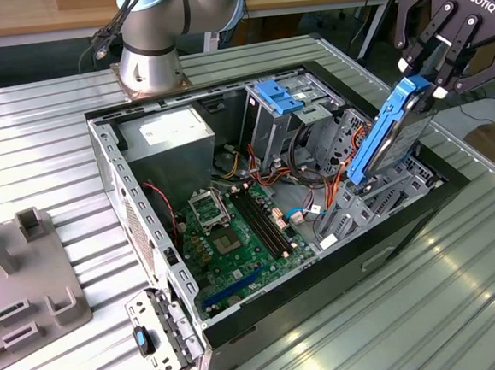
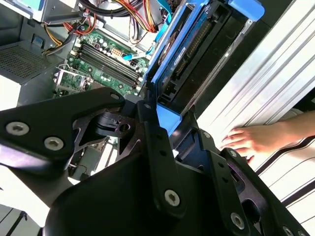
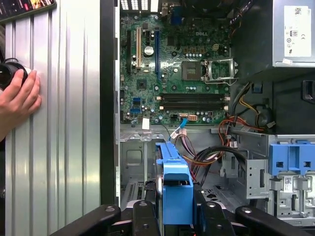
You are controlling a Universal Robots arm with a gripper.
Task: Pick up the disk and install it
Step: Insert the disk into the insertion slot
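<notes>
The disk (image 1: 388,140), a drive framed by blue rails, hangs tilted above the open computer case (image 1: 137,202), over the drive cage (image 1: 386,198) on the exterior view's right. My gripper (image 1: 418,84) is shut on the disk's upper end. In the first wrist view the disk's blue rail (image 3: 174,184) stands edge-on between the black fingers (image 3: 142,216), above the cage floor. In the second wrist view the disk (image 2: 197,46) reaches away from the gripper (image 2: 165,123), with its dark connector edge showing.
Inside the case lie the green motherboard (image 1: 234,229), a grey power supply box (image 1: 171,135), a light-blue latch piece (image 1: 279,97) and orange and red cables (image 1: 315,167). A person's hand (image 3: 17,96) rests on the ribbed metal table beside the case. A grey fixture (image 1: 23,271) stands at the exterior view's left.
</notes>
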